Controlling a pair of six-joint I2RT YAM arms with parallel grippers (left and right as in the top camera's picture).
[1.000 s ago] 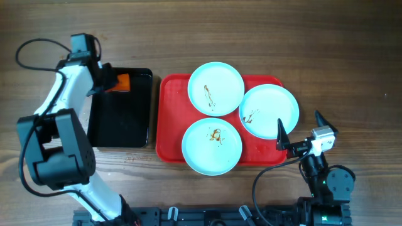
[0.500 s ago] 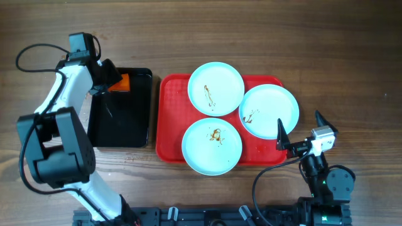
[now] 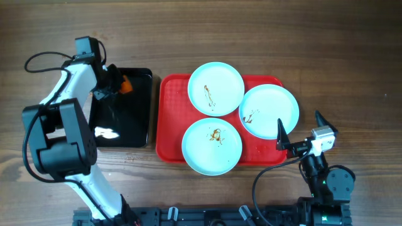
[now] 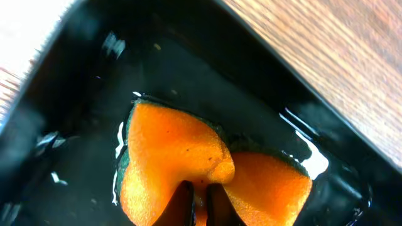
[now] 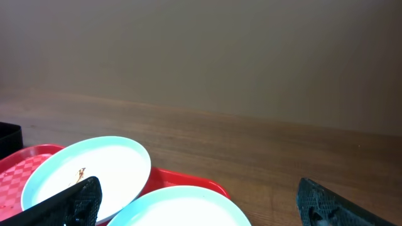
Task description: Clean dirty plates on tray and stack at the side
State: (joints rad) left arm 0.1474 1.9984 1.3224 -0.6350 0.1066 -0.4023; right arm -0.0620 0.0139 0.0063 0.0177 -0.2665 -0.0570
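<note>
The table (image 3: 352,50) is brown wood with long streaks in it. Behind it, in the right wrist view, is a plain tan wall (image 5: 201,50).

The red tray (image 3: 168,125) sits in the middle of the table. It is flat, checkered plastic with round corners. Three round, pale plates lie on it, close together: the first plate (image 3: 216,88) at 12 o'clock, the second plate (image 3: 269,111) at 3 o'clock and the third plate (image 3: 211,145) at 6 o'clock. Each has a small brown smear and pokes over the tray's rim.

At 9 o'clock of the red tray is a shiny, wet black tray (image 3: 122,119). At its 12 o'clock end the left gripper (image 4: 198,204) pinches a soft orange sponge (image 4: 169,157), squeezing it into a heart shape.

The right gripper (image 3: 298,117) is at 4 o'clock of the red tray, its pointy black fingers wide apart and holding nothing.
</note>
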